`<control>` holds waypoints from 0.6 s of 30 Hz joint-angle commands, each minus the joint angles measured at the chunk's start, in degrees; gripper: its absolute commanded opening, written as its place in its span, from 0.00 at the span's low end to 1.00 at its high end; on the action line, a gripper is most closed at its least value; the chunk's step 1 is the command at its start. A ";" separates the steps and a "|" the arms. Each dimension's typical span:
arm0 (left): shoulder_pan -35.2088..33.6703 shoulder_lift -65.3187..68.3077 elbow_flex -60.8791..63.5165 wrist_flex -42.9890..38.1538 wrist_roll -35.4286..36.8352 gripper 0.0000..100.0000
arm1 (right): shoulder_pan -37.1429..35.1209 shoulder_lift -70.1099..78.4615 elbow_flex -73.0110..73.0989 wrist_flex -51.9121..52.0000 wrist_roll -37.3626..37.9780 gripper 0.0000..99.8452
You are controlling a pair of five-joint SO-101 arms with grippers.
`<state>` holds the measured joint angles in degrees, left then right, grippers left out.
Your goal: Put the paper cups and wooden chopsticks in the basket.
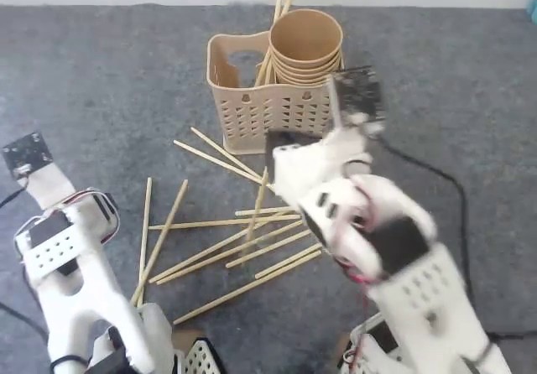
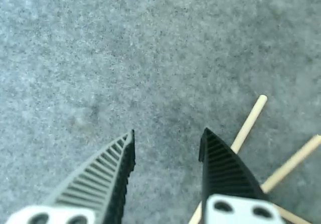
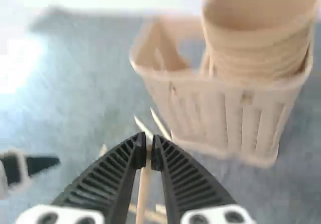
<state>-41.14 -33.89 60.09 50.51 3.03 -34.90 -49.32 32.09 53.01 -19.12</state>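
A beige slotted basket (image 1: 252,114) stands at the back of the grey carpet. It holds a stack of paper cups (image 1: 306,43) and a few wooden chopsticks (image 1: 270,55). Several loose chopsticks (image 1: 226,248) lie scattered in front of it. My right gripper (image 3: 147,146) is shut on one chopstick (image 3: 143,194), a short way in front of the basket (image 3: 220,123) and its cups (image 3: 261,28). In the high view this chopstick (image 1: 258,202) hangs tilted beside the right arm (image 1: 336,198). My left gripper (image 2: 168,138) is open over bare carpet, with a chopstick end (image 2: 256,108) just beside one finger.
The left arm (image 1: 63,248) stands at the front left, with open carpet (image 1: 101,80) beyond it. A black cable (image 1: 445,181) runs over the carpet to the right of the right arm.
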 commanded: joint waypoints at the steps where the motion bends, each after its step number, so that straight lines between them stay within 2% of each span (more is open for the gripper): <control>1: 0.44 0.09 -0.40 -1.41 -0.35 0.20 | 1.89 -4.44 -11.69 -1.27 7.12 0.01; 11: 0.44 0.09 1.36 -4.04 -0.62 0.20 | 4.70 4.97 -21.54 -30.02 15.91 0.01; 18: 0.79 -0.18 1.98 -4.13 -0.70 0.20 | 4.70 17.10 -22.95 -45.32 23.56 0.01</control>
<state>-41.05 -33.89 62.55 47.69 2.86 -30.77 -38.51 12.04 15.74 0.04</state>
